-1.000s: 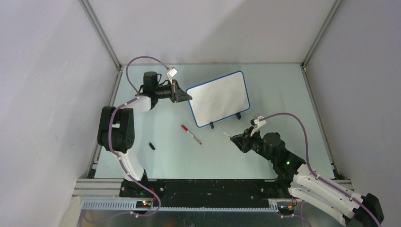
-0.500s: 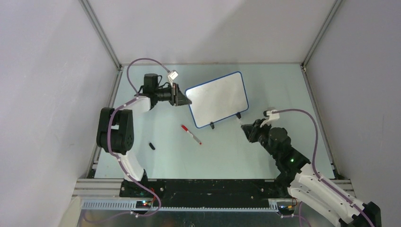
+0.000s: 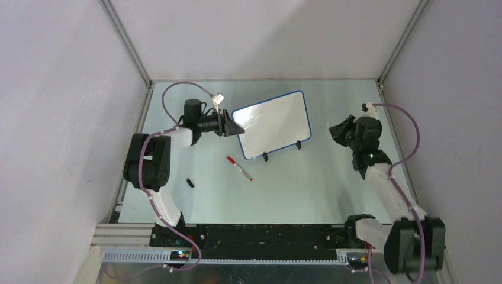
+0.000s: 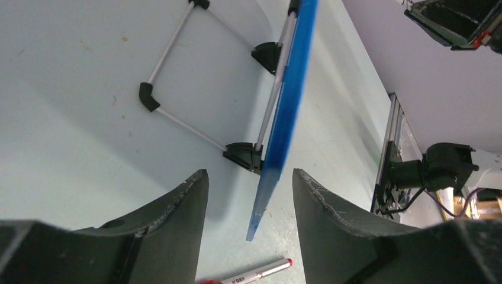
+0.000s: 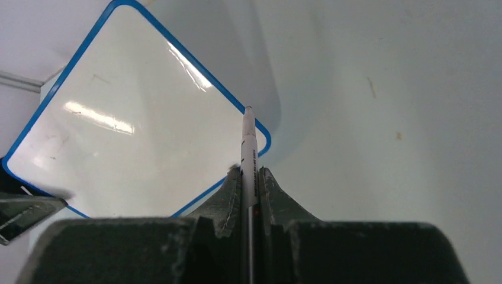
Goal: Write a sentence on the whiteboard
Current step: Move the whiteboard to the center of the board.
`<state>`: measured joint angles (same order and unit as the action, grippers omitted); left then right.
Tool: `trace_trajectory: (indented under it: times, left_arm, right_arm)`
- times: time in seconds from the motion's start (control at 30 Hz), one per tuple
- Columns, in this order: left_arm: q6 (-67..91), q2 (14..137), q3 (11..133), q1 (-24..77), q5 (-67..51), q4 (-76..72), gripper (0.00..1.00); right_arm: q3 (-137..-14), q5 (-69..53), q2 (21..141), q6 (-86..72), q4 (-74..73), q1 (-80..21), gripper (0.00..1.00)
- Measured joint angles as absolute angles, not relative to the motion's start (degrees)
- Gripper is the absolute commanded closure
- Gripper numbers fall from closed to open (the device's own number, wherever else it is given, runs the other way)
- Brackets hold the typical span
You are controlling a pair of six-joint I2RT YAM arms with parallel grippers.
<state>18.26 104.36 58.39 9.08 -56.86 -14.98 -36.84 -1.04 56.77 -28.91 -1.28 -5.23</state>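
The pale green desk point(image 3: 296, 183) carries a small rectangular whiteboard with a thin blue rim point(image 3: 273, 123), propped tilted on its black feet near the back middle, its face blank. The left gripper point(image 4: 250, 177) is spread around the board's left edge without touching it. The right gripper point(image 5: 248, 174), off the board's right side, pinches a slim white marker point(image 5: 248, 139). A red-capped pen point(image 3: 239, 168) and a small black cap point(image 3: 190, 182) lie in front. Writing has not begun; next, the marker tip probably has to reach the board while the board is steadied.
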Motion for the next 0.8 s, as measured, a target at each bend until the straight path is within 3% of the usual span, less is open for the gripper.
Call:
trace_trajectory:
  times: [0.43,0.63,0.8]
  left_arm:
    - [36.8,103.4,45.2,9.1,-50.1,-47.2,0.4]
    - [39.7,103.4,43.8,9.0,-49.5,-53.6,0.47]
    - [41.0,103.4,43.8,8.7,-49.6,-55.4,0.61]
  right_arm:
    - [-61.3,-23.9,95.9,-30.9,0.9,4.9,1.0]
    - [-71.4,-31.4,108.6,-30.9,-1.0,4.6,1.0]
    - [-72.2,-34.9,110.6,-30.8,-2.8,3.2,1.0]
